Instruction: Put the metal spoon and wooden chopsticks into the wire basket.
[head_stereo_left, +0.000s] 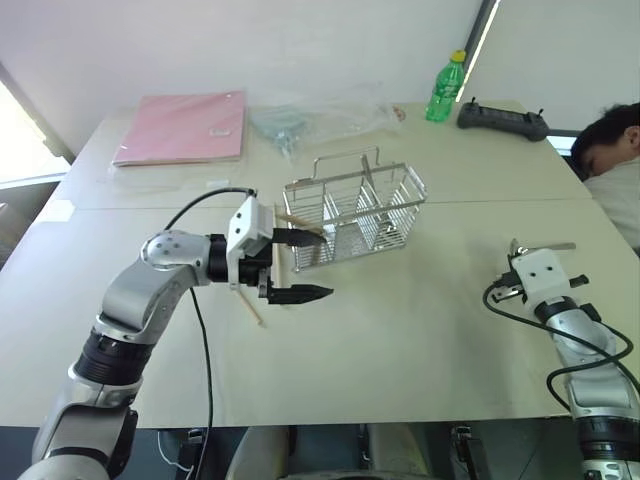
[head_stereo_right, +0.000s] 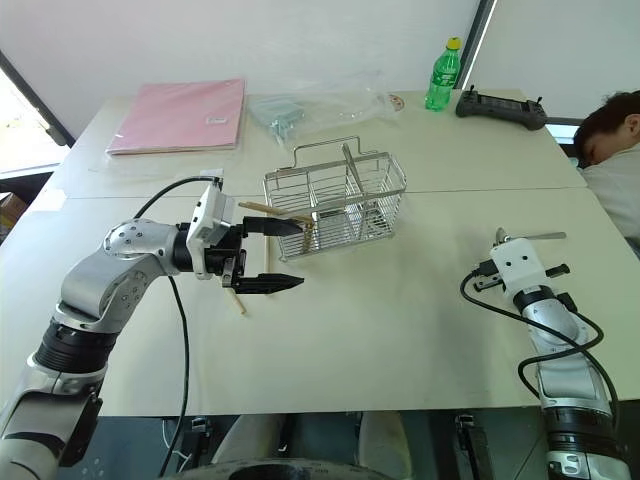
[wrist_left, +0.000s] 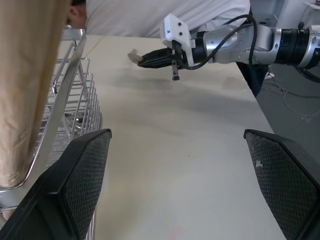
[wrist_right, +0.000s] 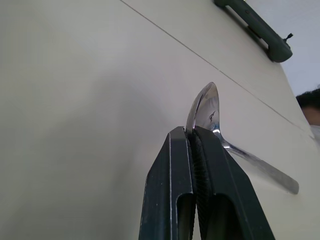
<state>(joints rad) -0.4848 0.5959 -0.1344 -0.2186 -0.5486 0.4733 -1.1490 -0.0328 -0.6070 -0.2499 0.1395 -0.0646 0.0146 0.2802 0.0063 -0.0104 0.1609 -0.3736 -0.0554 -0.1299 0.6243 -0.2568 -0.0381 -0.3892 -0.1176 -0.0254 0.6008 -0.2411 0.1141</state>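
So the right gripper (wrist_right: 200, 135) has its two black fingers pinched fully together on the bowl of the metal spoon (wrist_right: 207, 107); the handle sticks out sideways in the air above the bench (head_stereo_left: 400, 330), so I'd call this the pickup step for the spoon, grip made and already lifted clear; it sits on the robot's right side, well apart from the wire basket (head_stereo_left: 360, 210).

Left gripper (head_stereo_left: 300, 266) is spread wide open with nothing between the fingers, hovering just beside the basket's near-left corner; one wooden chopstick (head_stereo_left: 298, 222) is resting across the basket's rim at that corner, poking out over the edge rather than down inside a compartment; another chopstick (head_stereo_left: 250, 305) lies flat on the bench under the left gripper, so the chopstick part looks only half done to me.

Next move, as I read it: carry the spoon across to the basket and drop it handle-first into a compartment; the grip is on the rounded bowl, which looks slippery, so it could pivot or slide on the way; the basket itself sits level on the bench.

Surface is a pale, smooth bench made of joined panels; at the far end there's a pink folder (head_stereo_left: 185, 125), a clear plastic bag (head_stereo_left: 310, 118), a green bottle (head_stereo_left: 446, 88) and a dark handheld controller (head_stereo_left: 503, 122); a person (head_stereo_left: 615, 150) is slumped at the far-right edge; plain white wall behind.
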